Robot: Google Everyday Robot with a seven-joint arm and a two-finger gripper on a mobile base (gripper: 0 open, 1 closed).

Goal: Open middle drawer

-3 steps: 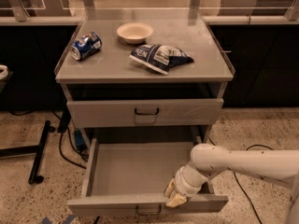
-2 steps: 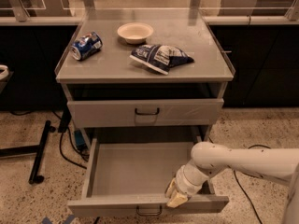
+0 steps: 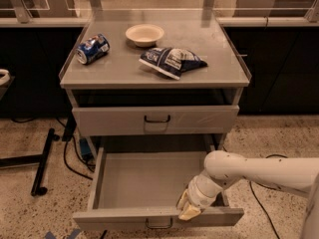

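The middle drawer [image 3: 149, 183] is a wide, shallow grey metal drawer. It stands pulled far out of the cabinet and is empty inside. Its front panel [image 3: 114, 218] runs along the bottom of the view, with a small dark loop handle [image 3: 159, 225] at its centre. My gripper [image 3: 187, 207] hangs on the white arm [image 3: 259, 171] that comes in from the right. It sits at the top inner edge of the front panel, just right of the handle.
The drawer above [image 3: 155, 119] is shut. On the cabinet top [image 3: 119, 71] lie a blue can [image 3: 92, 48] on its side, a white bowl [image 3: 144, 34] and a dark chip bag [image 3: 172, 61]. A black stand foot [image 3: 42, 161] and cables [image 3: 75, 148] lie on the floor to the left.
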